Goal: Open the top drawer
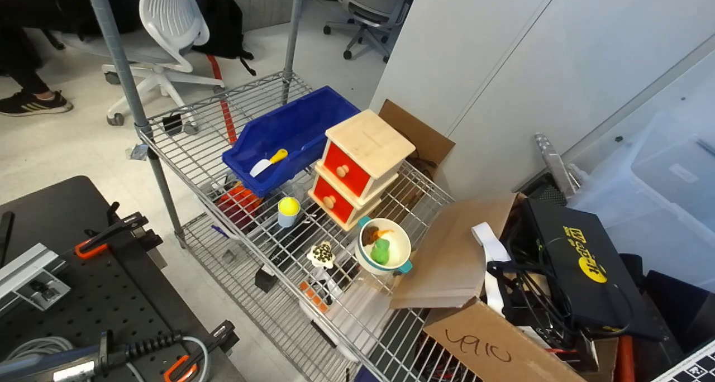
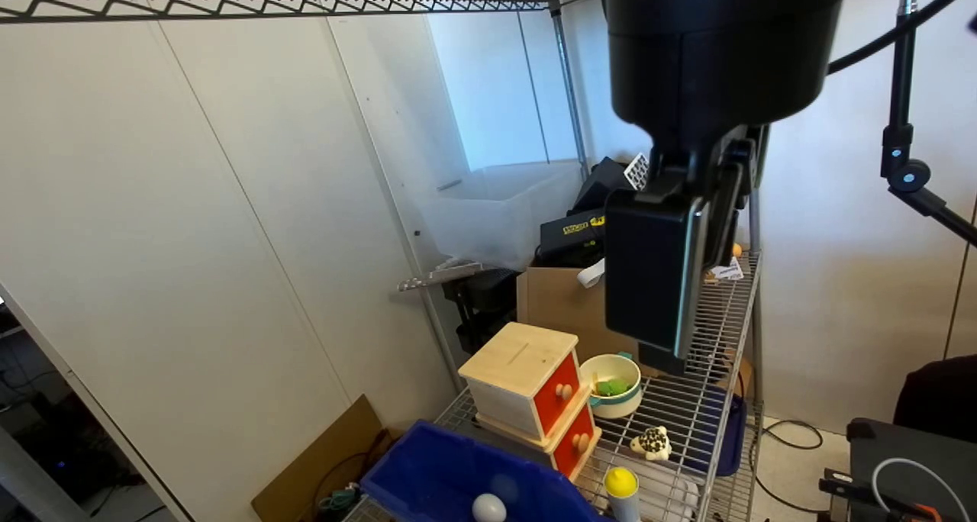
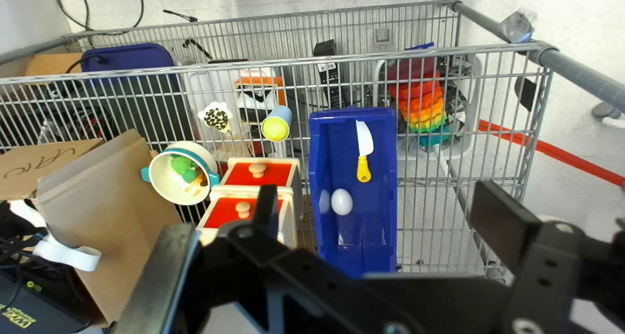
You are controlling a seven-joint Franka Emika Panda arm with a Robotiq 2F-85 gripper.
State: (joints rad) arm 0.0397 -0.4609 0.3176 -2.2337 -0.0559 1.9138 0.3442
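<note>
gripper (image 3: 377,204) spread wide; top drawer (image 1: 355,177) red-fronted, closed, with a round wooden knob (image 1: 342,171).

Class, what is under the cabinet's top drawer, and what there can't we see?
Directly beneath the top drawer is a second red drawer with a round wooden knob. It is shut, so anything inside is covered.

top drawer (image 1: 349,167) above lower drawer (image 1: 333,199) | cabinet (image 1: 371,141) between bin (image 1: 304,120) and pot (image 1: 399,251) | knife (image 3: 365,147) in bin
</note>
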